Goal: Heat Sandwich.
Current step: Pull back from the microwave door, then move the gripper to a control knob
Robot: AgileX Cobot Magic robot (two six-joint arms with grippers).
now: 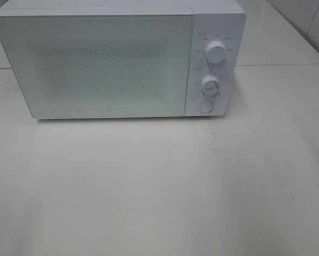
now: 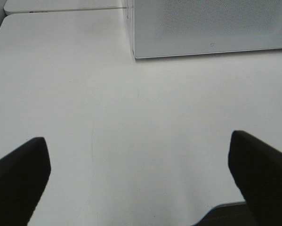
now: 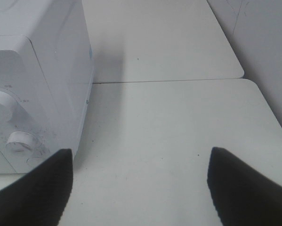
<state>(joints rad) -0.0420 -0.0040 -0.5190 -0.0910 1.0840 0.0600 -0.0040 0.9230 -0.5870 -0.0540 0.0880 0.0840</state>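
Taking stock at an early or a waiting step, in our judgement: the oven is closed and neither arm carries anything.

Step in hand: the sandwich shows in none of our three views. We cannot tell whether it lies behind the shut door or somewhere off the table. The next move, as we judge it, calls for getting that door open. We see no handle, so the round button is the likely release, and the right arm is nearer to it.

Items, largest first:

- Flat off-white matt table (image 1: 159,186): faintly scuffed, and bare from the oven to its near edge.
- Second pale tabletop (image 3: 159,37): butts against the first one behind, with a thin seam between them. A plain grey wall (image 3: 272,70) stands on the right.
- White box-shaped microwave oven (image 1: 122,58): upright at the back of the table, its front facing the high camera.
- Pale dot-screened door (image 1: 100,66): shut flush, and we cannot see through it.
- White upper knob (image 1: 216,52), white lower knob (image 1: 209,85) and round button (image 1: 204,106): stacked in that order down the panel right of the door.
- Left gripper (image 2: 137,136): black fingers spread wide with nothing between them, hovering over bare table in front of the door.
- Right gripper (image 3: 141,150): fingers likewise wide apart and holding nothing, near the oven's panel-side corner.
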